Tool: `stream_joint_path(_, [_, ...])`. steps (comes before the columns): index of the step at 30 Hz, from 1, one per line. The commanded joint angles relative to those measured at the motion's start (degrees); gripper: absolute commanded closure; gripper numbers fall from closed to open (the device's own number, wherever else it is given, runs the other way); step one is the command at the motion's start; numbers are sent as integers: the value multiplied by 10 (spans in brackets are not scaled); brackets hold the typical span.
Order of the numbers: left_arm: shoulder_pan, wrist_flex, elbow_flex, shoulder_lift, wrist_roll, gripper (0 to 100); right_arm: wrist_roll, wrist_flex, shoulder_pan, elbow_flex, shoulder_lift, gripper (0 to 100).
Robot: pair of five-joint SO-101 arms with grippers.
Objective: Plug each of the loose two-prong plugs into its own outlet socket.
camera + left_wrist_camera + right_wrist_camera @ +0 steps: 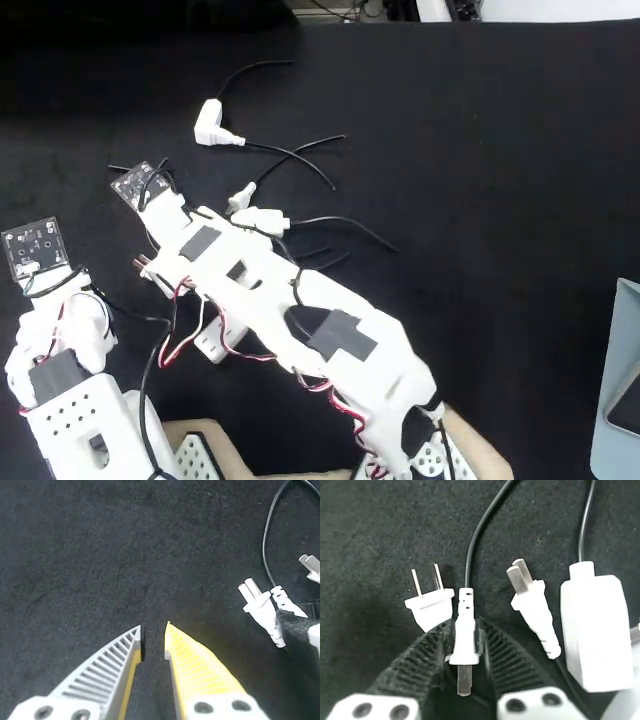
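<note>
Judging by the bare prongs, not everything is plugged in yet. The right hand [464,625] pinches one white plug [463,645] at the middle of the tabletop [480,150], between a thin-pronged plug [427,604] and a thick-pronged plug [536,611], with an outlet block [595,630] just beside. The left hand [153,627], barely ajar, holds nothing.

Reading as a robotics lab bench or maker's workshop. Black cloth [500,200] is spreading edge to edge as the work surface. A white plastic arm [300,310] is stretching from the cloth's near edge toward its middle, and a second arm [60,390] is sitting at its near left corner. Red wires [166,345] are hanging exposed. A bare circuit board [35,247] is showing at the cloth's left side. Plugs [215,125] on short cut cords are lying mid-cloth. Cables [335,8] are trailing beyond its far edge.
</note>
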Motion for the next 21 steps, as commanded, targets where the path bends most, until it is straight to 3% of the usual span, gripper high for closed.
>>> stream_joint_path(1, [-4, -11, 0, -3, 6, 909, 17, 24, 17, -33, -10, 986])
stream_joint_path(12, [-3, -10, 0, -3, 6, 909, 36, 267, 61, -41, -181, 986])
stream_joint_path(21, [-3, -10, 0, -3, 6, 909, 97, 306, 125, 141, -366, 986])
